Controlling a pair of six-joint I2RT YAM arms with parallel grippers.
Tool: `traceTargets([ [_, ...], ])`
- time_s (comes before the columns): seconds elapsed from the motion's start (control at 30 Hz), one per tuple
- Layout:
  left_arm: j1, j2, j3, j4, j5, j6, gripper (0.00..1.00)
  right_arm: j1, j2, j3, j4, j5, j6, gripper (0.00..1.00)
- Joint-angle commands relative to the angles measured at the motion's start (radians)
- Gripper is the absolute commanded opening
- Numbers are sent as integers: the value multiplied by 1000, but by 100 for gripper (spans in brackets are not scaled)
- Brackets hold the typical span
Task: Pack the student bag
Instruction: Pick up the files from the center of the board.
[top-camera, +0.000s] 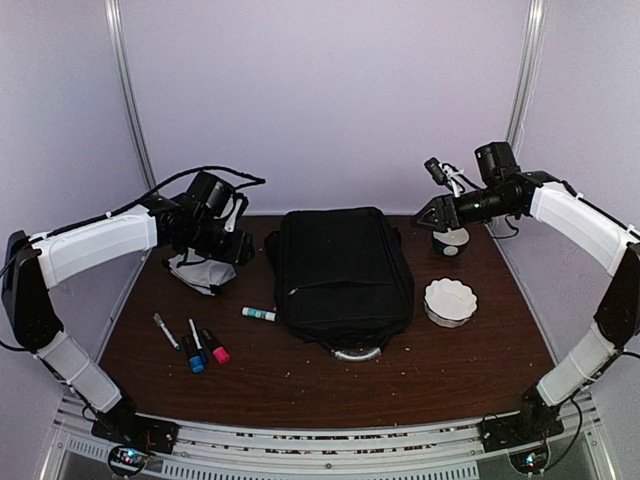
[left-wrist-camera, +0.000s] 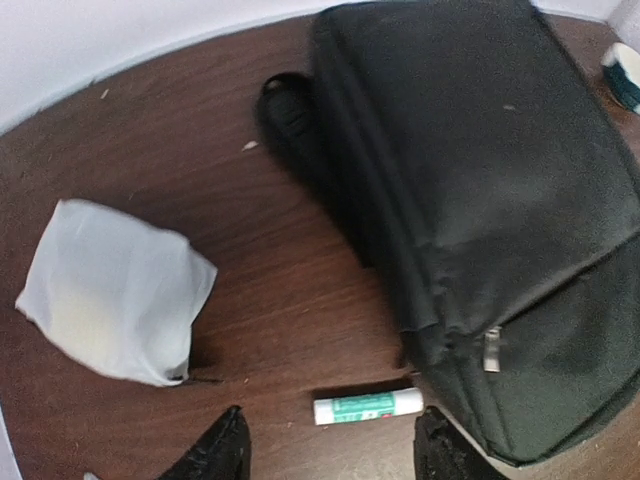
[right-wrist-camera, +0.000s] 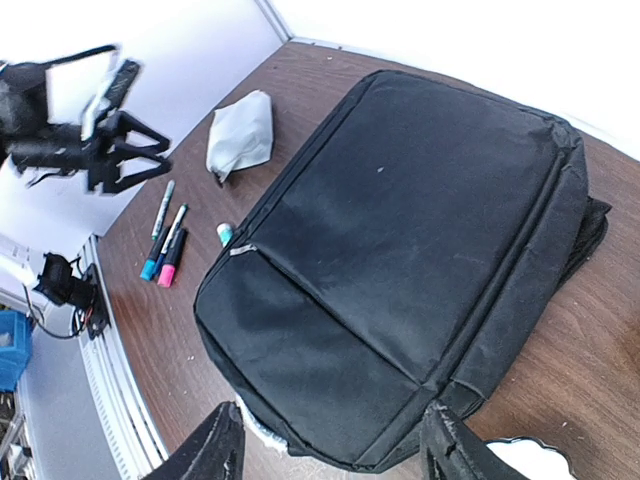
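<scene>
Left wrist view: the left claw (left-wrist-camera: 330, 455) is spread wide and holds nothing. It hangs over the worktop (left-wrist-camera: 250, 200). A glue stick (left-wrist-camera: 368, 407) lies just ahead of it, roughly between the two fingertips, with its long side running from one finger toward the other. The student bag (left-wrist-camera: 480, 200) lies flat, ahead and to the right of this claw, and its zipper pull (left-wrist-camera: 492, 347) is close to the right fingertip. A grey cloth (left-wrist-camera: 115, 290) sits ahead and to the left.

Right wrist view: the right claw (right-wrist-camera: 330, 455) is also wide open and empty, hovering over the nearest corner of the bag. The bag fills nearly everything ahead of it and looks zipped shut. The markers (right-wrist-camera: 165, 250) are off to its left, past the bag.

Top view: there's a white scalloped tub (top-camera: 450, 300) on the worktop beside the bag. Right under the right claw is a small teal-and-white thing (top-camera: 450, 243), maybe a tape roll, but it's too small to call.

My take is that nothing goes in until the bag is open. I'd pin the bag with the right claw while the left goes for the zipper pull. If the glue stick comes first, turn the left wrist a quarter so the fingers close across the barrel rather than on its ends.
</scene>
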Motion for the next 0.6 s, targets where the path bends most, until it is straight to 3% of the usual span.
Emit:
traceTargets([
  [0.0,105,-31,-109,-8,-47,-257,59,8,-77,-82,119,-51,-36,60],
  [0.2,169,-10,-235,95,-12,-466,60,14,-39,-71,97,-87,-42,60],
  [0.57,179,90,-215,136,-95,-587,55,18,-33,-89,96,-106,-59,61],
])
